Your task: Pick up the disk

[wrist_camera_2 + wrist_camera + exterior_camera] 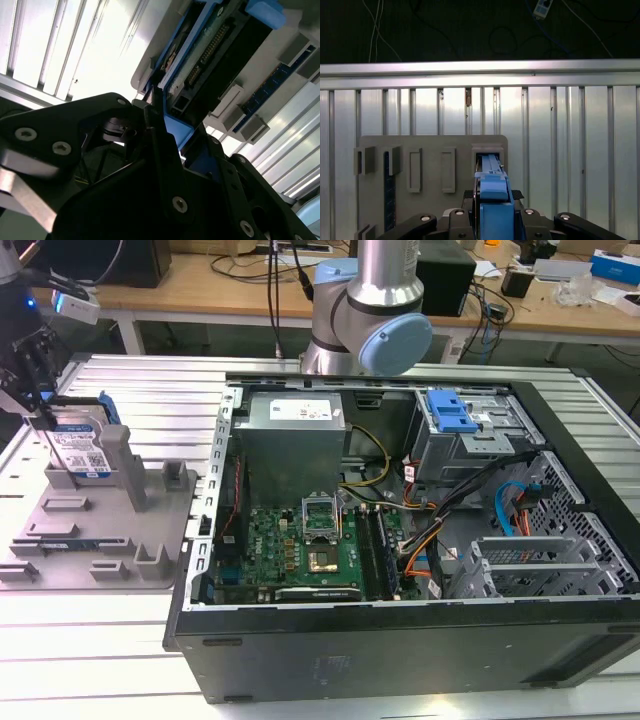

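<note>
While upright in the tray (pixel 150 540) | disk (pixel 82 452): silver, white-blue label, blue rails | jaws clamp it

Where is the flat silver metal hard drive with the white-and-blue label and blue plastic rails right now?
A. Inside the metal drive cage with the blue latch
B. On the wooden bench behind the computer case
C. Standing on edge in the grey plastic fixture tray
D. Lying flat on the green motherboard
C: in the exterior view the hard drive stands on edge in the grey plastic fixture tray, at the exterior view's left of the open computer case, with the gripper at its top edge.
</note>
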You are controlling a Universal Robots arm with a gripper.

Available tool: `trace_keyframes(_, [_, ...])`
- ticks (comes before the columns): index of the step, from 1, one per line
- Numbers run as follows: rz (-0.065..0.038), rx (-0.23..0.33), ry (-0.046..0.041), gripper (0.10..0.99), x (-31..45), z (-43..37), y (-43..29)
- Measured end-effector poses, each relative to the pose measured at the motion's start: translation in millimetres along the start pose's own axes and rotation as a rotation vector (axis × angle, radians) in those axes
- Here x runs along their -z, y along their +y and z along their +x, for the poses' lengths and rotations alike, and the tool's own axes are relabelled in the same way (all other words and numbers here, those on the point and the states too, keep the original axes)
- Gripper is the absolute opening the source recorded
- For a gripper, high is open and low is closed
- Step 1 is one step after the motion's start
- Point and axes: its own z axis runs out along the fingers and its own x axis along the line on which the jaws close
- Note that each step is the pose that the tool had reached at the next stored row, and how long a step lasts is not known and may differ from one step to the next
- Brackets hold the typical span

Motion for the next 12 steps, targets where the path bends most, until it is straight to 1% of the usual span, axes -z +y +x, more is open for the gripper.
trace_keyframes(2, [0.000, 0.000, -0.0034, 0.369, -0.1, 1.1, 0.0])
trace_keyframes(4, [0.000, 0.000, -0.0047, 0.369, -0.1, 1.3, 0.0])
trace_keyframes(7, [0.000, 0.000, -0.0049, 0.369, 0.2, 1.4, 0.0])
trace_keyframes(12, [0.000, 0.000, -0.0048, 0.369, 4.1, 1.5, 0.1])
